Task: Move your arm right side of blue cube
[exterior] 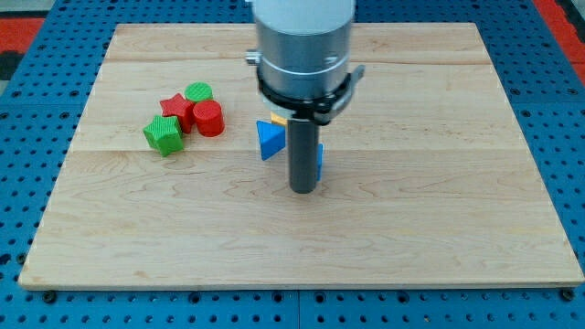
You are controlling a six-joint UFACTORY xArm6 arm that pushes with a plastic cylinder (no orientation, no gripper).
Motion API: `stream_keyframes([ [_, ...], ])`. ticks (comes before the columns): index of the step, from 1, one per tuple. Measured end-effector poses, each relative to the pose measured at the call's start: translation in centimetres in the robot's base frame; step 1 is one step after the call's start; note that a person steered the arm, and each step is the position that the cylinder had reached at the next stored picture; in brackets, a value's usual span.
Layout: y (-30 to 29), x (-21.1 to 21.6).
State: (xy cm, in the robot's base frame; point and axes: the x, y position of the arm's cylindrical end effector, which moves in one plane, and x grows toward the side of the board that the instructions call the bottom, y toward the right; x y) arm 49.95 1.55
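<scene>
We carry no jaws on this arm, so there is no wide or narrow setting to record and nothing is held; the arm ends in a dark rod, and my tip (303, 190) sits on the wooden board (439, 228) slightly left of the board's centre. Taking the tip as the middle of the clock face, a sliver of blue block (320, 160) shows at about one o'clock, touching or just beside the rod's right edge; most of it is hidden behind the rod, so we cannot confirm its shape. At about eleven o'clock, just beside the rod, stands a blue triangular block (269, 140). Behind it, at about twelve o'clock and largely covered by the arm's grey housing (303, 46), a small patch of orange block (277, 120) is visible; its shape cannot be made out. Further off, at about ten o'clock and well apart from the tip, a cluster of four blocks sits close together: a red cylinder (208, 119), a red star-shaped block (176, 110), a green cylinder (198, 92) at the view's top of the group, and a green star-shaped block at its lower left. The board lies on a blue perforated table (27, 183).
</scene>
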Motion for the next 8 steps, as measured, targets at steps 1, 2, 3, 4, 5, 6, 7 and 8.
stream_keyframes([
  [1, 0.1, 0.0],
  [2, -1.7, -2.8],
  [3, -3.0, -4.1],
  [4, -3.0, -4.1],
  [5, -1.2, -3.7],
  [6, 3.5, 1.5],
  [7, 9.1, 6.7],
  [8, 14.7, 10.0],
])
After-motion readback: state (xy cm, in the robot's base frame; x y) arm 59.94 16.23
